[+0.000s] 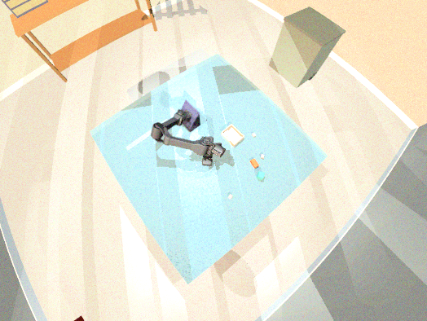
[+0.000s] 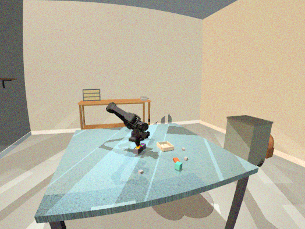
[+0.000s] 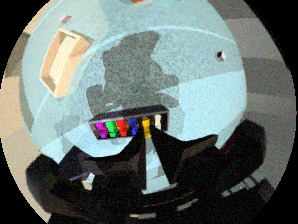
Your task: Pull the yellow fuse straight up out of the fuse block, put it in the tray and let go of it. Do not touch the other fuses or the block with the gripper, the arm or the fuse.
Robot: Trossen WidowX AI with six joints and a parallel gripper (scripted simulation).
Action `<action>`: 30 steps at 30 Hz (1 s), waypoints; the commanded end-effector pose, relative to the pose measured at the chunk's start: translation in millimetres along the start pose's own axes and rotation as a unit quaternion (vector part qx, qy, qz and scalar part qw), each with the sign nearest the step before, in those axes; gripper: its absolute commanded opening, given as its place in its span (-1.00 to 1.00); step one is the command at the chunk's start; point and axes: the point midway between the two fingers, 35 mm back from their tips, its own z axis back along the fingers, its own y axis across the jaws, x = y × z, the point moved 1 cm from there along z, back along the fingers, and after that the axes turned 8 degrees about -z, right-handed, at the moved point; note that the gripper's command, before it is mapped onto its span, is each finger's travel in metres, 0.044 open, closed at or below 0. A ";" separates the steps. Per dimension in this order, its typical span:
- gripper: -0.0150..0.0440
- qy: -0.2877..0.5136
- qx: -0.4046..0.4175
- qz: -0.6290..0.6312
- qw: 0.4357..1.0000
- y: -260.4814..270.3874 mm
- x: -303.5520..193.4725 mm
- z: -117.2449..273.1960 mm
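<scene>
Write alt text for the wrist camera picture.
The dark hand is at a slim yellow fuse in a black fuse block holding purple, green, red and blue fuses. A cream square tray lies upper left.
</scene>
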 end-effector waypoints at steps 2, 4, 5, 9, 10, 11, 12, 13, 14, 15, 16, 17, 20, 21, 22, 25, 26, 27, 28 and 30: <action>-0.49 -0.002 0.001 -0.003 1.000 -0.1 0.5 3.6; -0.49 -0.002 0.001 -0.003 1.000 -0.1 0.5 4.6; -0.49 -0.002 0.001 -0.003 1.000 0.0 0.5 5.0; -0.49 -0.002 0.001 -0.003 1.000 0.0 0.6 7.0; -0.49 -0.002 0.001 -0.003 1.000 0.0 0.6 7.5; -0.49 -0.002 0.000 -0.003 1.000 0.0 0.6 8.0; -0.49 -0.002 0.000 -0.003 1.000 0.0 0.6 8.5; -0.49 -0.002 0.000 -0.002 1.000 0.0 0.6 9.0; -0.49 -0.002 0.000 -0.002 1.000 0.0 0.6 9.4; -0.49 -0.002 0.000 -0.002 1.000 0.0 0.6 9.9; -0.49 -0.002 0.000 -0.002 1.000 0.0 0.5 10.4; -0.49 -0.002 0.000 -0.002 1.000 0.1 0.5 10.9; -0.49 -0.001 0.000 -0.002 1.000 0.1 0.5 12.4; -0.49 -0.001 0.000 -0.002 1.000 0.1 0.5 12.9; -0.49 -0.001 0.000 -0.002 1.000 0.1 0.5 13.4; -0.49 -0.001 0.000 -0.002 1.000 0.1 0.5 14.9; -0.49 -0.001 0.000 -0.002 1.000 0.1 0.5 15.3; -0.49 -0.001 0.000 -0.002 1.000 0.2 0.5 15.8; -0.49 -0.001 0.000 -0.002 1.000 0.2 0.4 16.3; -0.49 -0.001 0.000 -0.002 1.000 0.2 0.4 17.3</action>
